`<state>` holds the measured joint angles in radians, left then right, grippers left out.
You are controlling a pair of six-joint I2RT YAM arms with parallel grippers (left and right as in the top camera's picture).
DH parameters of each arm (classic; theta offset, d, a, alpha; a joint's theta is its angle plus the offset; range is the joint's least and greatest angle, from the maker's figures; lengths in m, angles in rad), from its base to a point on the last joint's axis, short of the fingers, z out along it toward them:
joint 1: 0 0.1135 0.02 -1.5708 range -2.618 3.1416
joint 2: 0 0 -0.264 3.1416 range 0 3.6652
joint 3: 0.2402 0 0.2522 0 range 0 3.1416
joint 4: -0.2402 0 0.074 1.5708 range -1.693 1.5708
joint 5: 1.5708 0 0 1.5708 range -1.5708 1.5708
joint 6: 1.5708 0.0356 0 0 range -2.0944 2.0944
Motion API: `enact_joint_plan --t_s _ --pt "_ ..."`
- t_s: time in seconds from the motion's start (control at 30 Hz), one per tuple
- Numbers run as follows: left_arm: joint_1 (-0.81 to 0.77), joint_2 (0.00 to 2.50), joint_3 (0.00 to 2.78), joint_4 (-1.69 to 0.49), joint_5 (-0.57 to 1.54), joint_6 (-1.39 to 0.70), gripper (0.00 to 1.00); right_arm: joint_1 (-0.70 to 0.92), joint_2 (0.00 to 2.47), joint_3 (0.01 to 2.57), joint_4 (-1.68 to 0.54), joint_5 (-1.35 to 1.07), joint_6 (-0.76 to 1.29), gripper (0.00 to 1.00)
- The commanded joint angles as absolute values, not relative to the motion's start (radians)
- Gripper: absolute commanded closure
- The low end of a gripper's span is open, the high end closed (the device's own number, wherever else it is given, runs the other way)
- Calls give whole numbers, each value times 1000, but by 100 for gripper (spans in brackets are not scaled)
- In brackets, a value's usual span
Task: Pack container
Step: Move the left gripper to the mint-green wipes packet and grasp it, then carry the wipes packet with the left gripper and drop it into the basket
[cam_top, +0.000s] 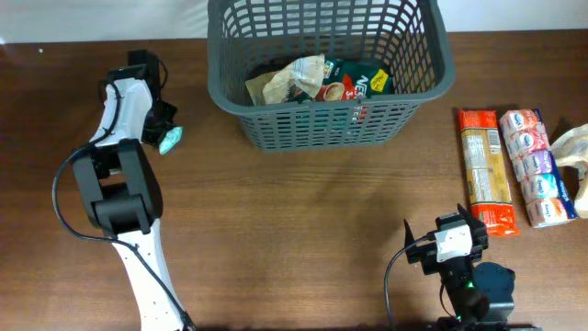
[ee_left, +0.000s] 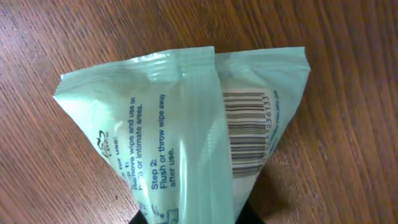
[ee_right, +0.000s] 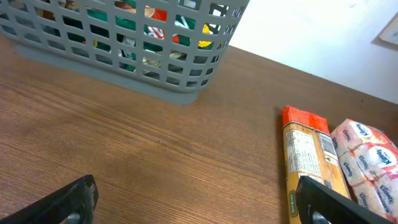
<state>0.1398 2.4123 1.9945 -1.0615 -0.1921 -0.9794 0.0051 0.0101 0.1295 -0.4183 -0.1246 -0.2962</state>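
The left gripper (cam_top: 163,136) holds a green wipe packet (ee_left: 180,124) in its jaws, left of the grey basket (cam_top: 331,131). The right gripper (ee_right: 199,208) has jaws wide.

overhead top-down; left wrist close-up; right shares basket (cam_top: 303,129)

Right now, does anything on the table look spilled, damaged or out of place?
Nothing spilled or broken. The green wipe packet looks odd: squeezed into a wedge where the left fingers pinch it. The basket stands upright, and the pasta packet and tissue packs lie side by side.
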Motion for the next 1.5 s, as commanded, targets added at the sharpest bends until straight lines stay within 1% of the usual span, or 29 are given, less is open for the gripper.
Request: enact_joint_plan --t_s 0.0,0.07,0.1,0.17,0.23,0.3,0.43,0.5,0.57,0.67,0.77,0.87,0.93,1.0,1.27,1.47 --pt "145 2447 1978 -1093 -144 -878 98 -1 4 123 -420 -123 -298 1" --pt "145 2430 1987 -1111 -115 -802 98 -1 4 123 -420 -123 -298 1" --pt "145 2409 2008 -1134 -95 -725 98 -1 4 123 -420 -123 -298 1" --pt "145 2357 2071 -1159 -33 -501 98 -1 4 123 -420 -123 -298 1" --pt "142 2298 2146 -1205 19 -348 98 -1 4 123 -420 -123 -298 1" --pt "139 2229 2241 -1281 23 -279 98 -1 4 123 -420 -123 -298 1" --pt "133 2113 2404 -1399 25 -215 98 -1 4 123 -420 -123 -298 1" --pt "120 2020 2502 -1434 101 -67 98 -1 4 123 -420 -123 -298 1" --pt "97 1954 2550 -1426 158 61 98 -1 4 123 -420 -123 -298 1" --pt "25 1865 2588 -1390 173 253 98 -1 4 123 -420 -123 -298 1" --pt "-113 1800 2588 -1339 172 502 98 -1 4 123 -420 -123 -298 1" --pt "-243 1805 2587 -1334 172 667 98 -1 4 123 -420 -123 -298 1" --pt "-318 1835 2586 -1317 168 728 98 -1 4 123 -420 -123 -298 1" --pt "-368 1892 2586 -1266 168 736 98 -1 4 123 -420 -123 -298 1" --pt "-435 2183 2586 -1014 170 739 98 -1 4 123 -420 -123 -298 1" --pt "-485 2361 2586 -935 169 739 98 -1 4 123 -420 -123 -298 1"
